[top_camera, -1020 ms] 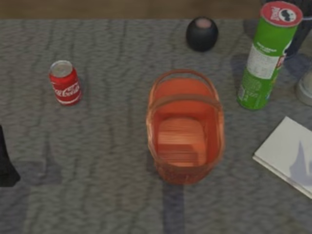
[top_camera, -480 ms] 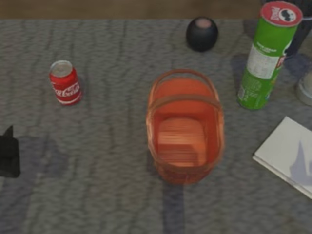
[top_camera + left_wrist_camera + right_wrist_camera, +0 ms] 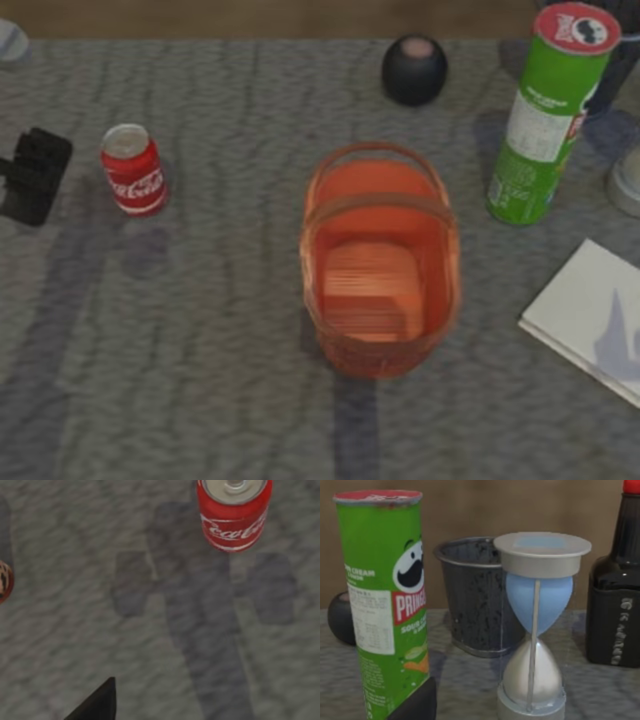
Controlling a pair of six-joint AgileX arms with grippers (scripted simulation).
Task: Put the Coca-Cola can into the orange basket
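The Coca-Cola can (image 3: 132, 172) stands upright on the grey cloth at the left, red with a silver top. My left gripper (image 3: 35, 175) hovers just to the left of it, open and holding nothing. In the left wrist view the can (image 3: 233, 515) is ahead of one dark fingertip (image 3: 97, 702), well apart from it. The orange basket (image 3: 380, 360) sits at the table's middle with its two handles arched over it and nothing inside. My right arm is outside the top view; one fingertip (image 3: 420, 702) shows in the right wrist view, in front of the green tube.
A tall green chips tube (image 3: 545, 120) stands right of the basket. A black ball (image 3: 414, 68) lies behind the basket. A white pad (image 3: 590, 320) lies at the right edge. An hourglass (image 3: 537, 630), a metal bucket (image 3: 470, 595) and a dark bottle (image 3: 615, 600) crowd the far right.
My left gripper has travelled from the lower left edge toward the far side and now sits level with the can, to its left. Can and basket have not moved.
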